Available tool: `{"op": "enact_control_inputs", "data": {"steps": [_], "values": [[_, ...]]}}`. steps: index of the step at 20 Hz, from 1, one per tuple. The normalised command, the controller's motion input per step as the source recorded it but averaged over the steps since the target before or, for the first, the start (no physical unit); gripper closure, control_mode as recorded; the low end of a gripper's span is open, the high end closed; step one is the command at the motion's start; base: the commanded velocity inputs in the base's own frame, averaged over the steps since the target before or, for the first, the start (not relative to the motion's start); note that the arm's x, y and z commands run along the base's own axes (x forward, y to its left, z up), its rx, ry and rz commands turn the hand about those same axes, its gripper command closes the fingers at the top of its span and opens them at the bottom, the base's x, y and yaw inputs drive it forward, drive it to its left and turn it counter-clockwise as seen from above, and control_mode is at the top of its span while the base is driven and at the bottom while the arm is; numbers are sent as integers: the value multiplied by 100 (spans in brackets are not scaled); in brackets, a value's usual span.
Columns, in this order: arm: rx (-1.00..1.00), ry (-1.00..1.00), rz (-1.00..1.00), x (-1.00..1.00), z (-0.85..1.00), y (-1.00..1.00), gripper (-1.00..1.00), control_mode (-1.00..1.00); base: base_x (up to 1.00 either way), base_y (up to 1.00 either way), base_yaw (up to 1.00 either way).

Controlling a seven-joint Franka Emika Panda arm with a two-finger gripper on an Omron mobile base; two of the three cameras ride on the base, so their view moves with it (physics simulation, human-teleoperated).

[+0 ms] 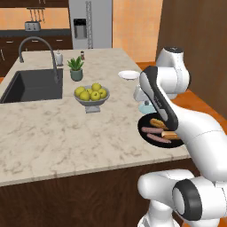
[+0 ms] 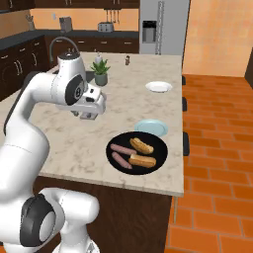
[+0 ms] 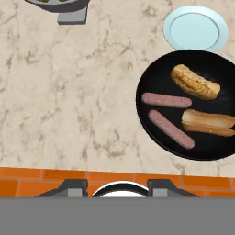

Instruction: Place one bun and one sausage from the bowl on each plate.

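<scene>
Both buns (image 3: 196, 82) and sausages (image 3: 166, 100) lie in the bowl (image 3: 151, 78), beside the blue plate (image 3: 195, 28). The right base view adds the white plate (image 2: 158, 87) beyond it. The claw (image 2: 89, 115) is pressed together, empty, above the counter (image 2: 74, 148).

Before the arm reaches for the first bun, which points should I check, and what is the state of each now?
1. Both buns lie in the black bowl: ok.
2. Both sausages lie in the bowl, apart from each other: ok.
3. Pale blue plate is bare and ready, beside the bowl: ok.
4. White plate is bare, farther along the counter: ok.
5. Gripper open enough for a bun: not ok; it is shut and holds nothing.
6. Gripper above a bun: not ok; it is over the counter beside the bowl.
</scene>
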Motion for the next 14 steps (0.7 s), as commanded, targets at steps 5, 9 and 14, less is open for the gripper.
{"op": "enact_control_inputs", "data": {"steps": [5, 9, 14], "values": [[4, 0, -16, 1, 0, -66, -100, -100, 0, 0, 0], [-1, 0, -25, 16, -26, -100, -100, -100, 0, 0, 0], [-13, 5, 7, 37, -88, -99, -100, -100, 0, 0, 0]]}}
